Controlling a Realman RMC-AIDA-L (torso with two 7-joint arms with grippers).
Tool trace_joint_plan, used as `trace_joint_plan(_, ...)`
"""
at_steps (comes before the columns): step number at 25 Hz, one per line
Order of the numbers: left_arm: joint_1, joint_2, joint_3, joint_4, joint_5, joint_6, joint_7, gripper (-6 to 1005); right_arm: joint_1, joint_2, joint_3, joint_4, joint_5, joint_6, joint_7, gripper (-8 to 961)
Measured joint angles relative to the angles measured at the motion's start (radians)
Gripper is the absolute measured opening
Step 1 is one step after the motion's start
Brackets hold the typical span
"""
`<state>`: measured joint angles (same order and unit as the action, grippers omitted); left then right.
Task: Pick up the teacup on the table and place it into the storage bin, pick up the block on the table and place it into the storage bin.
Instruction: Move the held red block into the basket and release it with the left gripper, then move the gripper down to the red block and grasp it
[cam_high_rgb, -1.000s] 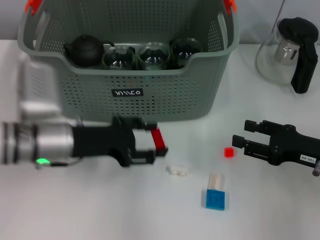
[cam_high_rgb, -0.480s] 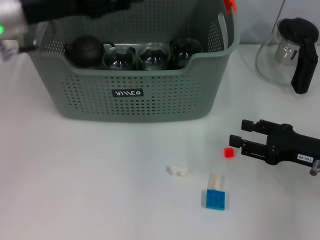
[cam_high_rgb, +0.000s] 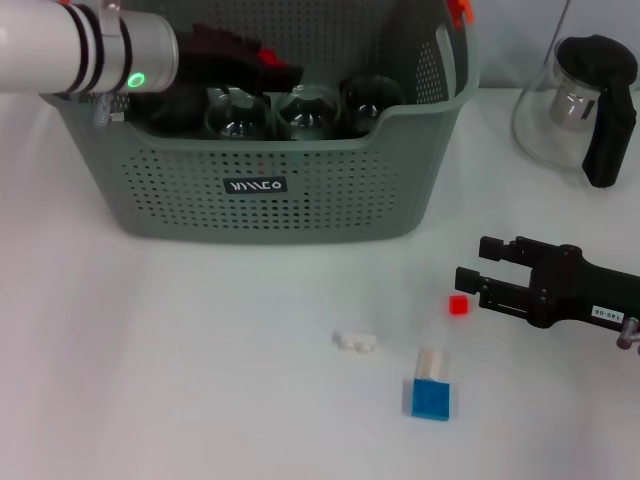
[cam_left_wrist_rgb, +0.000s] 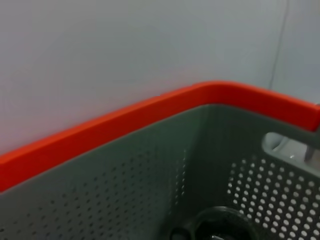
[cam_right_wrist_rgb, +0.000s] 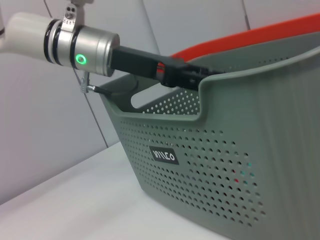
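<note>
Left fingers: left gripper (cam_high_rgb: 262, 62) sits over the storage bin (cam_high_rgb: 265, 190) at upper left of the head view, opening to release a red block (cam_high_rgb: 272, 58) (the red piece shows at its tip).
Right fingers: right gripper (cam_high_rgb: 472, 276) at lower right of the head view, spread apart and empty, low over the table (cam_high_rgb: 180, 350) just beside a small red cube (cam_high_rgb: 458, 305).
Bin contents: glass teacups (cam_high_rgb: 302, 108) line the front wall inside; a dark teapot is mostly hidden behind the left arm.
Table remainder: white block (cam_high_rgb: 355, 342) at lower centre, blue-and-white block (cam_high_rgb: 431, 390) below and right of it; glass pitcher (cam_high_rgb: 585, 105) at upper right.
Progress: no teacup remains on the table, so that half looks done; the red block is over the bin and being released; three small pieces remain outside.
Change from earlier frame: a second ago the left gripper was low in front of the bin with the red block; it has since risen over the rim. The right gripper has crept slightly toward the cube.
</note>
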<state>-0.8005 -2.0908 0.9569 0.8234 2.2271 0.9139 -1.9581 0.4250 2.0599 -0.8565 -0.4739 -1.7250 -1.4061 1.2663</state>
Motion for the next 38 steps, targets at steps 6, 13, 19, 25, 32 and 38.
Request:
trace_joint_plan(6,0.144,-0.067,-0.022,0.282,-0.137,0.111,0.018,793,0.000,-0.004,0.002,0.000,-0.001,-0.008,0.001,712)
trace_joint_plan(13,0.309,-0.073,-0.167,0.357,-0.486,0.403,0.177,878,0.001,-0.010,0.003,-0.002,0.003,-0.032,-0.003,712)
trace_joint_plan(19,0.343,-0.038,-0.427,0.041,-0.532,0.805,0.531,877,0.004,-0.011,-0.006,-0.019,-0.019,-0.077,-0.013,712)
trace_joint_plan(25,0.436,-0.076,-0.434,-0.082,-0.319,0.826,0.909,876,0.009,-0.009,-0.007,-0.088,-0.116,-0.145,0.008,713)
trace_joint_plan(32,0.436,-0.075,-0.448,-0.249,-0.287,0.736,1.016,874,0.071,0.021,-0.009,-0.261,-0.345,-0.163,0.185,712)
trace_joint_plan(38,0.422,-0.076,-0.445,-0.262,-0.297,0.731,1.017,874,0.175,0.026,-0.011,-0.317,-0.532,-0.178,0.286,711)
